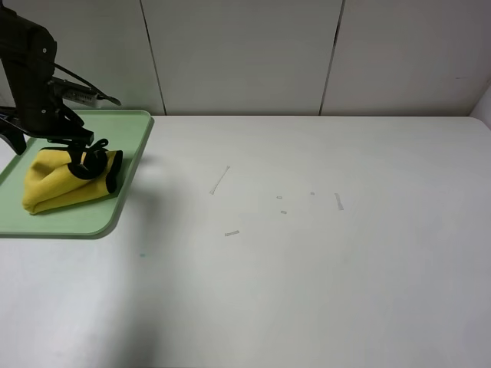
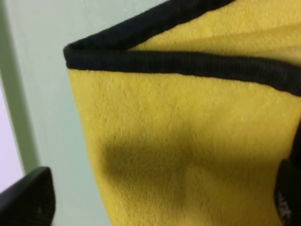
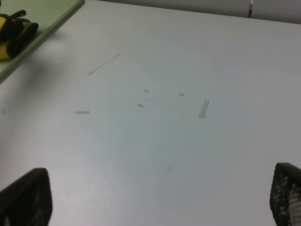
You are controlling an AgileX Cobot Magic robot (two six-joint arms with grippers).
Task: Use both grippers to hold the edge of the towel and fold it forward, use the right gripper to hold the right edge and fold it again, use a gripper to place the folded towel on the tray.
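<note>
Yellow towel (image 1: 61, 184) sits bunched and folded on the mint-green tray (image 1: 134, 142), far-left side of the white table (image 1: 307, 268) in the high view. Black edge of the towel (image 2: 188, 63) runs across the left wrist view, two layers of trim meeting at a corner, pale tray floor beside it.

Left tool (image 1: 86, 162) is right down over the towel's right end, arm coming in from the top-left corner. Wrist view: one dark fingertip (image 2: 28, 197) off to one side over the tray floor, the other at the opposite frame edge over yellow cloth, so the jaws stand wide, w/ the cloth lying slack between them and nothing pinched. From the high view alone can't tell if the tips touch the fabric.

Right tool (image 3: 160, 200) is out of the high view altogether. Its own camera shows both fingertips spread wide apart, nothing between them but bare table. It's looking across the table at a few small tape scraps (image 3: 203, 108) mid-surface, w/ the tray corner and a bit of towel off in the far corner of that view. Well apart from the tray.

Pale wall panels (image 1: 245, 54) run behind the table.
</note>
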